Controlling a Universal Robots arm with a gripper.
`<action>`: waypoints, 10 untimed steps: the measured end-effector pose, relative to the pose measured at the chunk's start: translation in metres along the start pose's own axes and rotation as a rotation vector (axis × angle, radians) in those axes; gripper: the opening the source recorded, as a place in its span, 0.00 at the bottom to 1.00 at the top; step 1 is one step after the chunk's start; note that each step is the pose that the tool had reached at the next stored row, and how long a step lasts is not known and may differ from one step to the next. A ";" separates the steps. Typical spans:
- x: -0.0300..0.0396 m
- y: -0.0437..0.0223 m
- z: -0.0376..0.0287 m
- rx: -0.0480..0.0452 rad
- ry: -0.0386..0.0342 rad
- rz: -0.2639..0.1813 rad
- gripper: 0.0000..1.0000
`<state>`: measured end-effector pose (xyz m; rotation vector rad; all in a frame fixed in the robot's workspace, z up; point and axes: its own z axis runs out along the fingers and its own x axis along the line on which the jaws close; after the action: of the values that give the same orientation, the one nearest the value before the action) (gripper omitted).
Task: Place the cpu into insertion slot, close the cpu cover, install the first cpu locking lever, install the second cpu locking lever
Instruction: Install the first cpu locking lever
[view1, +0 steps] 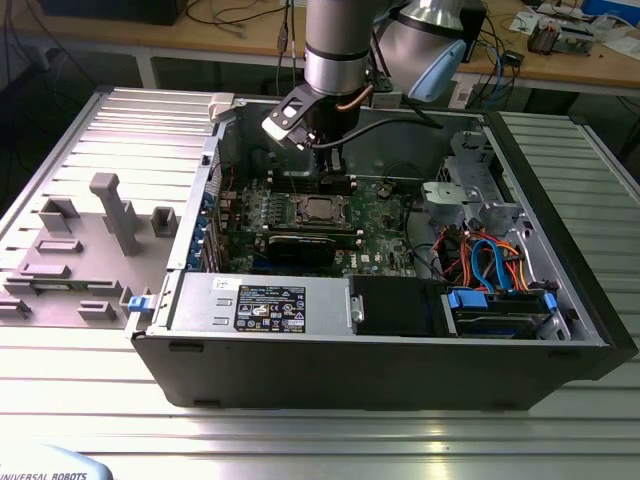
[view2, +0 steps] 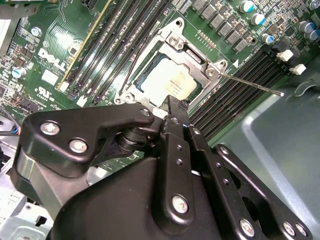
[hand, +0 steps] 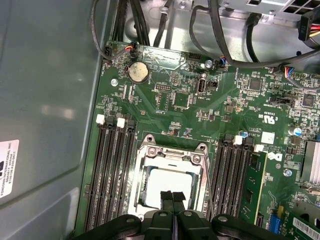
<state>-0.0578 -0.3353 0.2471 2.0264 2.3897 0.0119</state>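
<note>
The cpu (hand: 167, 182) lies flat in the insertion slot (hand: 139, 150), its silver-tan top (view2: 169, 82) showing through the window of the cpu cover (hand: 205, 175), which lies down over it. In the exterior view the socket (view1: 318, 208) sits mid-board inside the open case. My gripper (hand: 172, 196) hovers just above the near edge of the chip, fingers pressed together with nothing between them; it also appears in the second wrist view (view2: 172, 106) and the exterior view (view1: 335, 180). One thin locking lever (view2: 252, 83) sticks out sideways from a socket corner, over the memory slots.
Black memory slots (hand: 107, 175) flank the socket on both sides. A long black expansion card (view1: 300, 245) lies in front of the socket. Cables (view1: 480, 260) and drive bays fill the case at the exterior view's right. Case walls (view1: 215, 190) surround the board.
</note>
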 end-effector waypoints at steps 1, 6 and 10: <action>0.0000 0.0000 0.0000 0.0000 0.0000 -0.001 0.11; 0.0000 0.0000 0.0000 0.0000 -0.0001 -0.004 0.11; 0.0000 0.0000 0.0000 0.0002 -0.0009 -0.007 0.11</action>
<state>-0.0578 -0.3353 0.2471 2.0174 2.3965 0.0107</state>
